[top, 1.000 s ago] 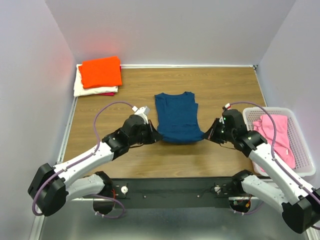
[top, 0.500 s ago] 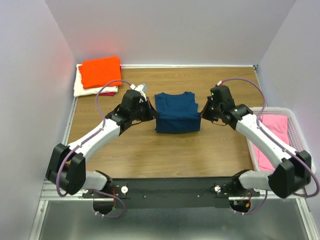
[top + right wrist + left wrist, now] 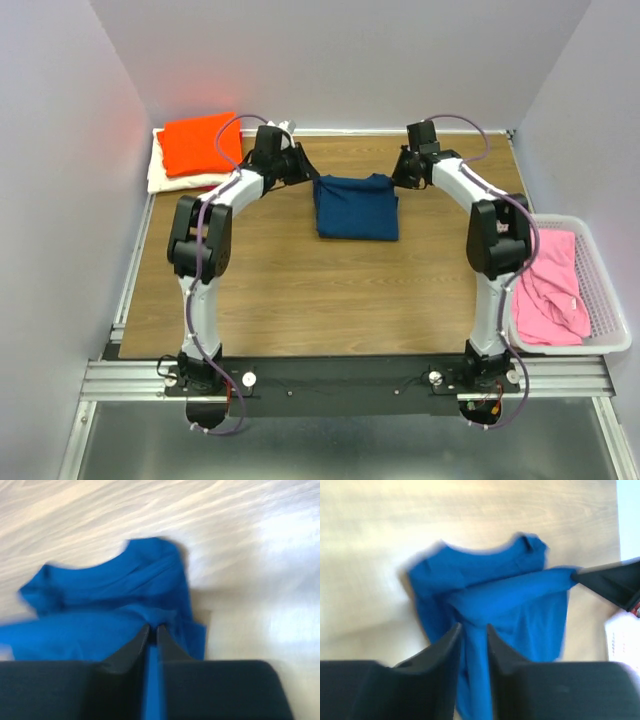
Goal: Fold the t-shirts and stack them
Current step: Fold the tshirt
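Note:
The navy t-shirt lies folded in half at the far middle of the table, its hem brought up to the collar. My left gripper is at its far left corner. In the left wrist view the jaws stand a little apart, with a strip of the navy t-shirt running between them. My right gripper is at the far right corner. Its jaws are pinched on a fold of the navy t-shirt. An orange t-shirt tops a cream one in a stack at the far left.
A white basket at the right edge holds a crumpled pink t-shirt. Both arms stretch far forward over the table. The right gripper's dark finger shows at the right of the left wrist view. The back wall is close behind both grippers.
Both grippers carried the shirt's near hem from the front to the far collar, folding it in half. The left jaws have parted from a tight pinch.

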